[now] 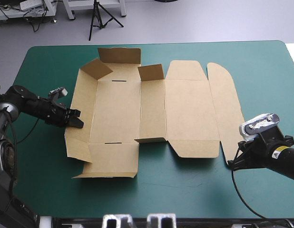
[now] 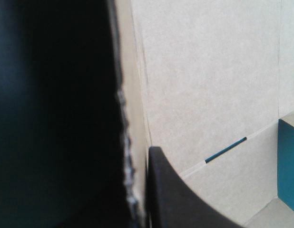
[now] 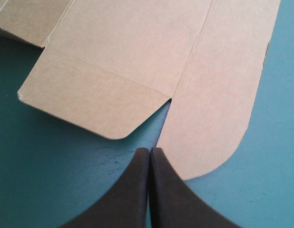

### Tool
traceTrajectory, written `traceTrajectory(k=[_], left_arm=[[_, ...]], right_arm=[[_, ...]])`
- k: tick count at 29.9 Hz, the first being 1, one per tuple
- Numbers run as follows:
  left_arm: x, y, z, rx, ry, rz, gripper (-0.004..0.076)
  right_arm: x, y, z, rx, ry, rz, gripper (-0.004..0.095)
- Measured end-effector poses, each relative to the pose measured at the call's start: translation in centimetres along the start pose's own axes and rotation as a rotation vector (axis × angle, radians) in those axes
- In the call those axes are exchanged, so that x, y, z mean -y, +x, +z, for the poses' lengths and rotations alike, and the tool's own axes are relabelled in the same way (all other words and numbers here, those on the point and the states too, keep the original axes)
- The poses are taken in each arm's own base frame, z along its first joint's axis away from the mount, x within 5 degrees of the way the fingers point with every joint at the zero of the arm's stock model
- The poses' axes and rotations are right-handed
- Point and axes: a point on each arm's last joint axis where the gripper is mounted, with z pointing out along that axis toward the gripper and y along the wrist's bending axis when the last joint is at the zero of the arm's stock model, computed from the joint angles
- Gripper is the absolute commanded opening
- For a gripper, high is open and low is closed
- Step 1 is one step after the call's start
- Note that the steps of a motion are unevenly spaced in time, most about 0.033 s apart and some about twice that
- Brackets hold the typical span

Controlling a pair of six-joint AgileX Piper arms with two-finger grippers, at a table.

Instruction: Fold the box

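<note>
Now, early going on the fold: the teal-green table [image 1: 261,71] carries the brown box [image 1: 185,114] spread across its middle. It is mostly a flat sheet, with only the flaps [image 1: 119,55] along the box's far edge tipped up. The left gripper [image 1: 75,122] is at the box's left edge, its black fingers pinching the left wall panel [image 1: 80,104] with the board's edge caught between them, so the step in hand looks like raising that wall. The right gripper [image 3: 149,151] sits at the box's near right corner, fingers pressed together in a point on nothing. It aims at the notch between the rounded lid flap [image 3: 218,118] and the small side flap [image 3: 94,99]. Next, I'd judge, the left must swing its panel upright along the crease, toward the thin slot [image 2: 226,149], while the right steadies the sheet against sliding.
</note>
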Motion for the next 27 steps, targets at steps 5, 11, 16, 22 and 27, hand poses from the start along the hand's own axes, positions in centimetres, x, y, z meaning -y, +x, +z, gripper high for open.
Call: traceTrajectory(k=[5, 11, 16, 22, 27], left_arm=[[4.0, -2.4, -2.9, 0.076, -0.106, 0.223, -0.0007], [11.9, -5.1, -7.4, 0.187, -0.24, 0.607, -0.0007], [19.2, -6.2, -10.3, 0.276, -0.357, 0.927, -0.0009], [24.9, -5.9, -10.3, 0.335, -0.498, 1.256, -0.0009], [28.0, -5.5, -8.2, 0.329, -0.559, 1.421, -0.0009]], right_arm=[[-0.1, 0.0, 0.0, 0.002, -0.006, 0.004, -0.0019], [0.1, -0.5, 0.0, 0.053, 0.008, -0.001, -0.0019], [0.3, -1.3, -0.1, 0.145, 0.035, 0.005, -0.0019], [0.5, -2.6, -1.1, 0.248, 0.057, 0.048, -0.0019], [0.7, -4.3, -3.3, 0.351, 0.089, 0.033, -0.0019]])
